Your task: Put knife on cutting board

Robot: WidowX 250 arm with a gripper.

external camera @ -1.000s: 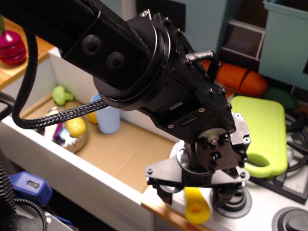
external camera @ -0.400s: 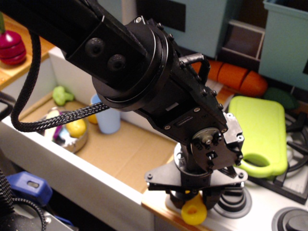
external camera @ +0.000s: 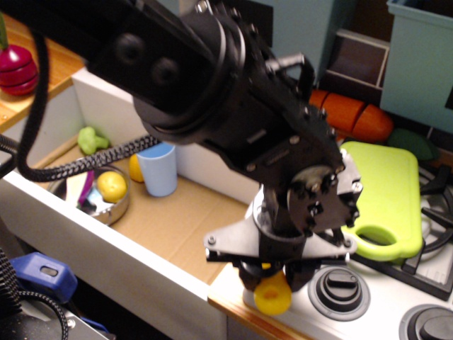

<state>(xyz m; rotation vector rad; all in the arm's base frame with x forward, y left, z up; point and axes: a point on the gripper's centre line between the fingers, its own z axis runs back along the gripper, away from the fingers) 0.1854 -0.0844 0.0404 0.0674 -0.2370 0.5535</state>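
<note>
Behind everything stand blue-green boxes, and below them runs a white counter (external camera: 386, 322) with round black stove knobs (external camera: 342, 285) at about 5 o'clock. A big black robot arm (external camera: 212, 92) fills the middle of the picture and looks a little blurry. Its fingers (external camera: 272, 276) point down at about 6 o'clock and sit close on both sides of the knife (external camera: 272, 295), so they seem to be holding it. Only the fat yellow end of the knife pokes out below them, just above the front edge of the counter. The blade cannot be seen. The cutting board (external camera: 389, 191) is lime green and lies flat at about 3 o'clock, partly behind the arm, with its loop handle toward the front. The knife is near the board but apart from it. A blue cup (external camera: 158, 168) stands in a sunken brown space at 9 o'clock, beside a shiny bowl (external camera: 113, 207) that has a yellow fruit (external camera: 111, 185) in it.
</note>
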